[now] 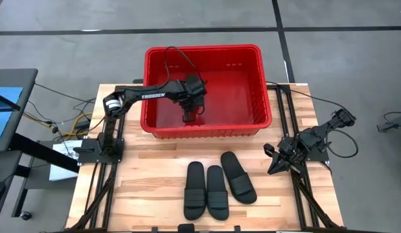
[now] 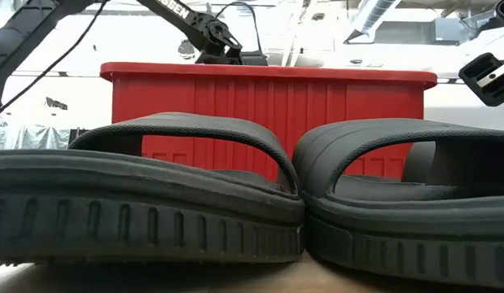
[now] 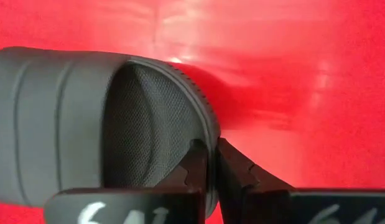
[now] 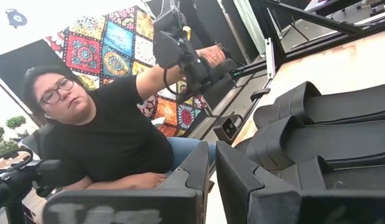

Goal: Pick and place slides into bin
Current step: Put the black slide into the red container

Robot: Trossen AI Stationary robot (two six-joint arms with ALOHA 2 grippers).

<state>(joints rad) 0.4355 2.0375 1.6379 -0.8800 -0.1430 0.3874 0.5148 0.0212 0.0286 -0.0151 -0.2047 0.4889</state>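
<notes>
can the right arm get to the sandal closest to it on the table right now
Probably yes. The right end effector is parked at the table's right edge, shut and empty, with bare tabletop between it and the nearest sandal. The left end effector is away inside the bin.

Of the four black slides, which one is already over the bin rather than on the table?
The slide pinched by the left gripper inside the red bin. The other three slides lie on the wooden table in front of the bin.

wooden table (image 1: 142, 188) on grey floor (image 1: 70, 52); person in black shirt (image 4: 111, 143) seated beyond it, patterned hanging (image 4: 111, 43) behind, blue screen (image 1: 6, 113) off table's side
</notes>
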